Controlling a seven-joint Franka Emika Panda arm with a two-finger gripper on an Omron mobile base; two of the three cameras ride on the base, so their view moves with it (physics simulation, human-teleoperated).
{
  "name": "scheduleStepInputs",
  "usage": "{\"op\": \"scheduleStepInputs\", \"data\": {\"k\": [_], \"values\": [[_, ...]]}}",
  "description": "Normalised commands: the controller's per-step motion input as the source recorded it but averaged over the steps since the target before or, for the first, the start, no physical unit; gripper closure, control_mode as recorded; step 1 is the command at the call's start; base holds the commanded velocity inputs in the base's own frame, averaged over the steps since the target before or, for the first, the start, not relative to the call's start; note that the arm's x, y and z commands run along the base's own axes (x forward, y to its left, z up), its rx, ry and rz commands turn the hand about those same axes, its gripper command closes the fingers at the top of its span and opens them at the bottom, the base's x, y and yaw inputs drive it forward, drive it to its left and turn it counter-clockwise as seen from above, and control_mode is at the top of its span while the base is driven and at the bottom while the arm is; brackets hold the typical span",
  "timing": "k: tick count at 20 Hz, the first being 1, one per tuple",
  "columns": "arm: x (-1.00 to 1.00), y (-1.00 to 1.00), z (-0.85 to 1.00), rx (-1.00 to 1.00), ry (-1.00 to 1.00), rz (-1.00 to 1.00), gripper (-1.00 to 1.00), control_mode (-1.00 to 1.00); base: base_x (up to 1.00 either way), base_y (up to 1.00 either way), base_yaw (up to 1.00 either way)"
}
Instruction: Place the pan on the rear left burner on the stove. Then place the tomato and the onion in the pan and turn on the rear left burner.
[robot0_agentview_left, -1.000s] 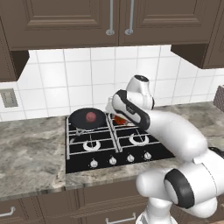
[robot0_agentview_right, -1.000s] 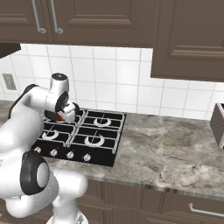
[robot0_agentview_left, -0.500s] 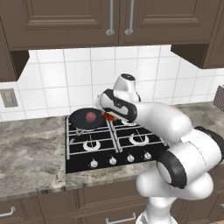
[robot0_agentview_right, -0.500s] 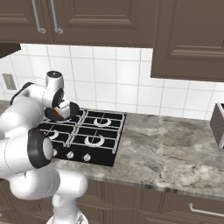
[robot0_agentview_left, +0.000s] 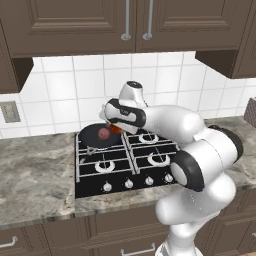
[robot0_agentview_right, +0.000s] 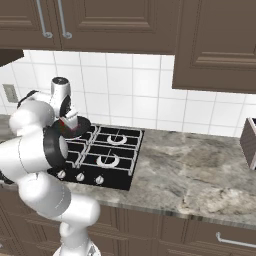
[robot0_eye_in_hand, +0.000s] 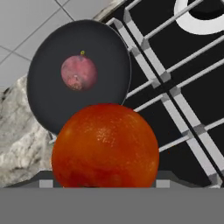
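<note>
The black pan (robot0_agentview_left: 92, 137) sits on the stove (robot0_agentview_left: 125, 167) at the back left, covering the rear left burner. The dull pink onion (robot0_agentview_left: 104, 133) lies inside it. My gripper (robot0_agentview_left: 117, 128) hangs just above the pan's right rim, shut on the glossy red-orange tomato (robot0_agentview_left: 116, 129). In the hand view the tomato (robot0_eye_in_hand: 105, 146) sits large at the bottom between my fingertips. Beyond it lie the pan (robot0_eye_in_hand: 48, 100) and the onion (robot0_eye_in_hand: 78, 73). From the right base view my gripper (robot0_agentview_right: 68, 121) is above the pan (robot0_agentview_right: 81, 126).
Silver knobs (robot0_agentview_left: 129, 183) line the stove's front edge. A bare ring burner (robot0_eye_in_hand: 199, 22) lies right of the pan under the grate bars. Granite counter (robot0_agentview_right: 190, 170) extends right to a brown box (robot0_agentview_right: 248, 142). Cabinets hang overhead, with a tiled wall behind.
My arm has swung left along the back of the stove, carrying the tomato from over the rear right burner to the pan's right rim. The onion and pan stay put.
</note>
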Motion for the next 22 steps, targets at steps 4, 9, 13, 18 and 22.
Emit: {"op": "scheduleStepInputs", "data": {"k": [4,9,13,18,22], "values": [[0.29,0.31,-0.16,-0.01,0.00,0.00,1.00,-1.00,0.00,0.00,0.00],[0.25,0.10,-0.28,-0.02,-0.01,0.00,1.00,-1.00,0.00,0.00,0.00],[0.30,0.03,-0.29,-0.03,-0.01,0.00,1.00,-1.00,0.00,0.00,0.00],[0.30,0.05,-0.19,-0.02,-0.01,0.00,1.00,-1.00,0.00,0.00,0.00],[0.11,0.14,-0.16,-0.01,0.00,0.00,1.00,-1.00,0.00,0.00,0.00]]}}
